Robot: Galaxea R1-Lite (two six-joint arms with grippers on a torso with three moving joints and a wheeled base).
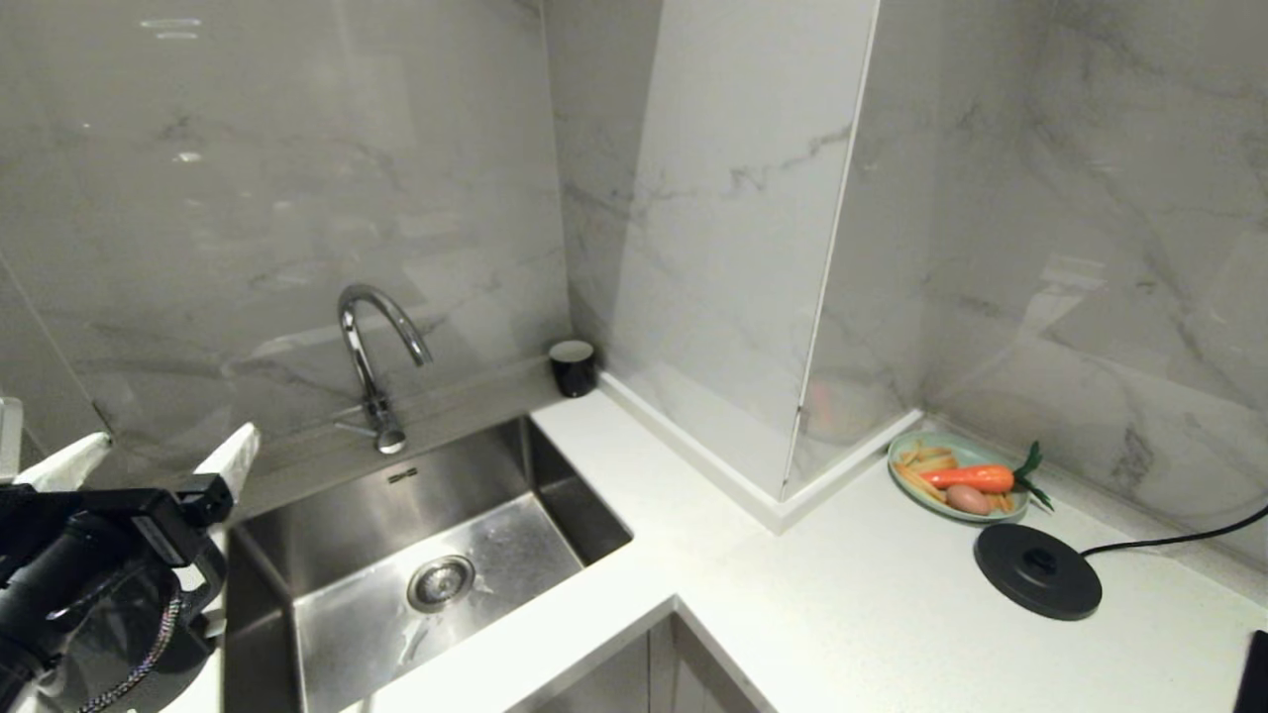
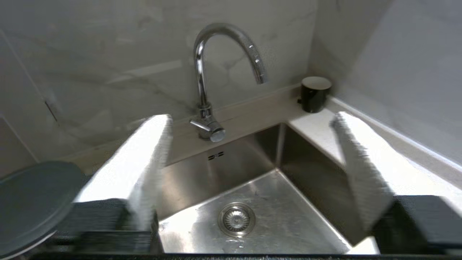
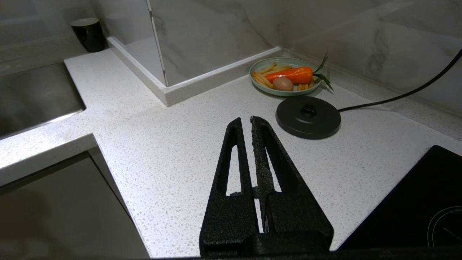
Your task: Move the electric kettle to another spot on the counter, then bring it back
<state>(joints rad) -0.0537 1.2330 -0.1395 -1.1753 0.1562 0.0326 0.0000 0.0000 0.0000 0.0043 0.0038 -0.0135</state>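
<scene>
The left gripper (image 1: 149, 456) hangs splayed wide, empty, left of the sink (image 1: 555, 495); re-grasp squarely, since the kettle sits beside the fingers.

A home kitchen: steel sink (image 1: 416, 564) with tap (image 1: 371, 366), speckled counter (image 1: 792, 614), marble-look walls.

No words, numbers or signs can be read here. The sink (image 2: 216, 169) has two tiny dark marks on its back wall, under the tap (image 2: 213, 72), too small to read.
</scene>
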